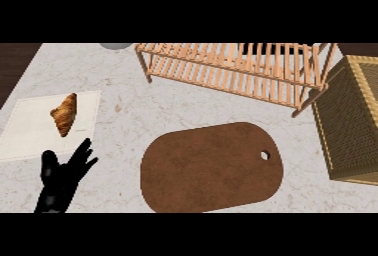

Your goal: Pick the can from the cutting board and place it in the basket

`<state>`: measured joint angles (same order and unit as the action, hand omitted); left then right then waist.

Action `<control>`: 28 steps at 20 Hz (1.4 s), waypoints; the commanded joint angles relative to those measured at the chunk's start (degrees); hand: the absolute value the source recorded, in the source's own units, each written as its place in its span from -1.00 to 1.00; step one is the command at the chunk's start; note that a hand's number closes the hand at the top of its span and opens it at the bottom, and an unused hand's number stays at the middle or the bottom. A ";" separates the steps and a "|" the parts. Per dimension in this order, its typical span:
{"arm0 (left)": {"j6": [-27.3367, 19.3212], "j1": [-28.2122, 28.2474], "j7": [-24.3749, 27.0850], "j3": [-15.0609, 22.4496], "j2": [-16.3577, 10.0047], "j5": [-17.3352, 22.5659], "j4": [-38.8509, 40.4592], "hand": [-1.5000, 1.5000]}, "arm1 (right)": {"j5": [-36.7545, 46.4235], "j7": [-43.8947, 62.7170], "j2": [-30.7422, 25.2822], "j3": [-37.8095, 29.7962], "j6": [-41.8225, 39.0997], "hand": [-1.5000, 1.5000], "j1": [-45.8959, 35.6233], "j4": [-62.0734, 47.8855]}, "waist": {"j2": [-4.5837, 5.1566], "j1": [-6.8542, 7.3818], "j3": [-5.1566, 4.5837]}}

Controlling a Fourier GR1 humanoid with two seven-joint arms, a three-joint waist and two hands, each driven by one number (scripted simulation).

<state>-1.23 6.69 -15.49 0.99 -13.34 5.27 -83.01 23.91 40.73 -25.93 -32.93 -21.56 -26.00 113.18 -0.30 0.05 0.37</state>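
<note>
Lower left: left hand (60,175) resting open, holding nothing. No sign of the right hand. Cutting board (210,167) bare, no can anywhere in sight. Hard to judge the step; probably calls for finding the can. Croissant (65,114) on white mat (29,135). Right: wicker basket (347,125), contents unclear. Beyond: slatted rack (236,70).

Pale veined marble counter (122,132), dark wood (15,62) beyond

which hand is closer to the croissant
Left. The left hand sits just below the croissant in the view, open, not touching it. The right hand is not in view.
</note>
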 commanded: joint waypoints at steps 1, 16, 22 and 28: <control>1.48 1.78 -0.08 -0.18 -0.26 -0.04 0.92 0.00 | 1.04 -8.51 -1.98 -0.59 3.27 1.00 0.19 -10.79 | 0.43 0.49 -0.35; 2.04 2.24 -0.14 -0.63 1.35 -1.56 1.84 0.00 | -8.31 -22.54 -2.25 -6.76 9.91 1.00 1.98 -30.69 | 0.33 0.20 -0.36; 1.10 0.26 -0.41 -0.78 2.11 -1.95 2.78 0.00 | 3.91 -29.09 -7.58 -3.93 14.24 1.00 7.58 -37.19 | 0.59 0.31 -0.35; 1.56 -0.06 -0.41 -0.43 2.54 -2.92 2.54 0.00 | 3.66 -40.08 -12.75 -3.67 15.28 -1.00 5.87 -48.32 | 0.47 0.42 -0.33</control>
<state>0.18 6.69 -14.33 -0.54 -11.75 3.22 -82.69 26.48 7.11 -35.89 -37.16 -7.65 -19.51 71.50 -0.26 0.49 0.48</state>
